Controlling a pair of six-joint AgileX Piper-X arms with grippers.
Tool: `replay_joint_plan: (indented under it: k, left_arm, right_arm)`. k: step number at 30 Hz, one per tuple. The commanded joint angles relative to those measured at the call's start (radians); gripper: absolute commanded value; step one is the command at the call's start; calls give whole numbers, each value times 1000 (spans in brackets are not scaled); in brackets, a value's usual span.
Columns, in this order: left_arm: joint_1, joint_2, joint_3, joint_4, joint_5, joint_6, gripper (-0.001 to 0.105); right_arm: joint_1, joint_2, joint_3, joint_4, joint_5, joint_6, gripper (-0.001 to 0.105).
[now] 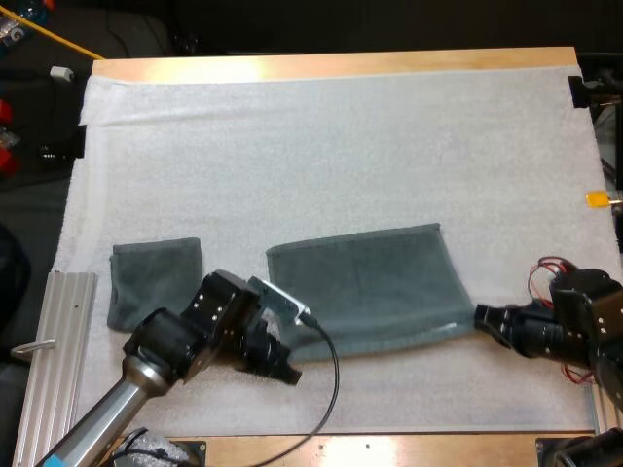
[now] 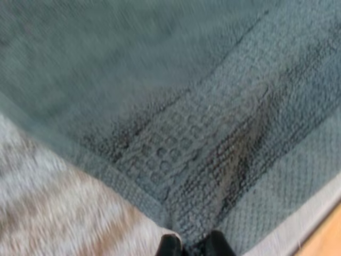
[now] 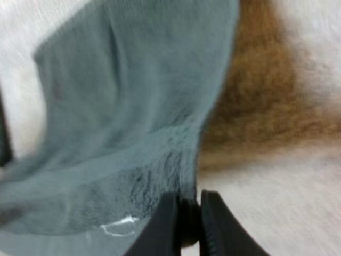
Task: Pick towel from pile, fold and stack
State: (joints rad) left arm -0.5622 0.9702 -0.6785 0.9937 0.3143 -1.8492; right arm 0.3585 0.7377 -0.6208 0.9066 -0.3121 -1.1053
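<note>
High view: towel [image 1: 375, 287] is mid-mat [image 1: 321, 146], near edge lifted. My left gripper [image 1: 285, 368] pinches its near-left corner, my right gripper [image 1: 484, 318] its near-right corner. I judge this paired grip suits folding the edge away. To the left, a folded towel [image 1: 154, 280] starts the stack.

White mat [image 1: 341, 136] covers most of wooden table [image 1: 331, 64]. Ribbed alu rail [image 1: 60, 331] lies beside mat's edge at 8 o'clock, 1 wire loop [image 1: 29, 346] against it. Small white obj [image 1: 63, 72] off table, 10 o'clock.
</note>
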Motion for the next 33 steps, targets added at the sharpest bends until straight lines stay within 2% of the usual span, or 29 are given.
replay_joint_plan:
  k: [1, 4, 9, 15, 21, 26, 28, 29, 31, 33]
  left_arm:
    - [14, 12, -3, -27, -3, -9, 0]
    - [88, 69, -3, -101, 70, -31, 0]
    - [254, 197, -3, -226, 237, -62, 0]
    - [377, 328, -3, -325, 347, -107, 0]
    - [395, 432, -3, -378, 361, -107, 0]
    - [395, 454, -3, -411, 353, -106, 0]
    - [395, 454, -3, -424, 350, -111, 5]
    - [395, 454, -3, -432, 350, -116, 10]
    - [395, 454, -3, -452, 350, -128, 25]
    - [395, 454, -3, -493, 350, -151, 45]
  right_arm:
    - [-4, 12, -1, -33, 17, 28, 0]
    - [-4, 77, -1, -131, 17, 85, 0]
    - [-4, 253, -1, -359, 17, 193, 0]
    - [-6, 431, -1, -558, 17, 307, 0]
    - [-6, 530, -3, -667, 17, 333, 0]
    - [-6, 566, -3, -702, 17, 334, 0]
    - [-6, 579, -3, -711, 19, 334, 1]
    - [-6, 587, -3, -720, 17, 334, 5]
    - [-6, 602, -3, -739, 17, 334, 18]
    - [-6, 625, -3, -785, 17, 342, 39]
